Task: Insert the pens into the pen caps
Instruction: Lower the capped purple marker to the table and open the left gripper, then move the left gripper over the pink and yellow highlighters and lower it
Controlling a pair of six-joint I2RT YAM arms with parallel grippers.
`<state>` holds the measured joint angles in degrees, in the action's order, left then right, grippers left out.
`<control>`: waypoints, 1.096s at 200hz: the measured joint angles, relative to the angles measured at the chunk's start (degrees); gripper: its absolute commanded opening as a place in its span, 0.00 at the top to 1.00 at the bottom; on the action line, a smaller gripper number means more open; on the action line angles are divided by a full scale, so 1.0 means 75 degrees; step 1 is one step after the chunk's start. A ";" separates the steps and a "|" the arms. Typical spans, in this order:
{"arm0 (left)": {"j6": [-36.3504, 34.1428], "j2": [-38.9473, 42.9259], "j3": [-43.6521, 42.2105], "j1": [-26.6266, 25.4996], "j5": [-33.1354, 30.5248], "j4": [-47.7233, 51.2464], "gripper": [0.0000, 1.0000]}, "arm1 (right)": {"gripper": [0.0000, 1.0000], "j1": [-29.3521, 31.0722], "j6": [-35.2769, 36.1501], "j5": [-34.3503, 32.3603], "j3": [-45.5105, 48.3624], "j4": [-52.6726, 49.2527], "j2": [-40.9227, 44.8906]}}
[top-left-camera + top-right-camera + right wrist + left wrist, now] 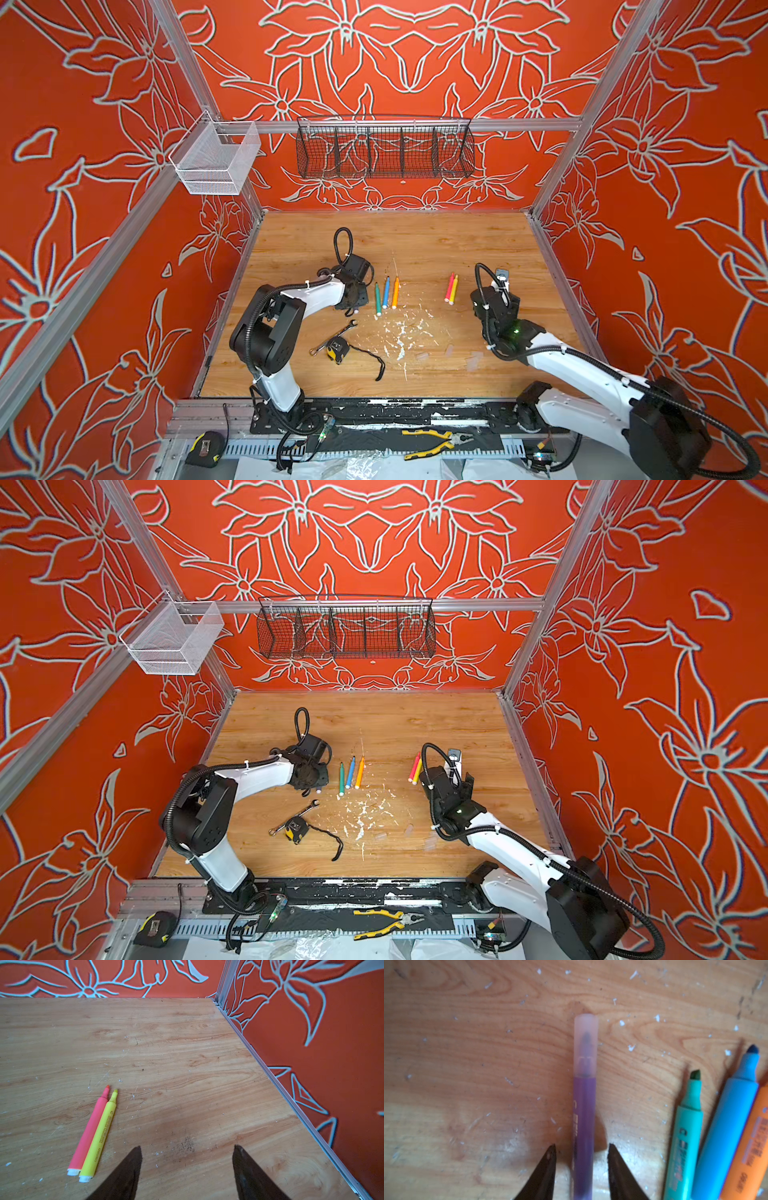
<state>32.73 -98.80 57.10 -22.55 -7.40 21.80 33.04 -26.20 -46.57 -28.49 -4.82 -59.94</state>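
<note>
At the left gripper: released, straddling the purple pen without touching it, a clear cap over its tip. Just beside, centre of both top views: green pen, blue pen, orange pen, uncapped. At the right gripper: spread wide, gripping nothing. Right of centre: pink pen and yellow pen, touching. Lower right of centre: loose caps, faint.

Three pens lie side by side left of centre, a sixth pen just left of them, a pair of pens well right; wrench and tape measure in front, apparently touching
</note>
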 measured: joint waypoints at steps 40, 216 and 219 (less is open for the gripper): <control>-0.0067 0.1078 0.0082 -0.0052 0.0216 0.0533 0.47 | 0.29 0.0000 -0.0017 0.0003 0.0000 -0.0029 0.0023; -0.0691 -0.0312 0.2946 -0.3608 0.0347 0.0087 0.57 | 0.22 -0.1714 -0.0629 0.1626 0.0778 -0.0472 0.2206; -0.0731 -0.0533 0.3174 -0.3611 0.0344 0.0187 0.57 | 0.22 -0.1714 -0.0629 0.1641 0.0810 -0.0469 0.2282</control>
<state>27.24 -102.80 80.90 -49.63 -4.82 23.20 20.18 -30.92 -34.26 -22.41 -8.34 -42.83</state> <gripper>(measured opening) 0.458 0.775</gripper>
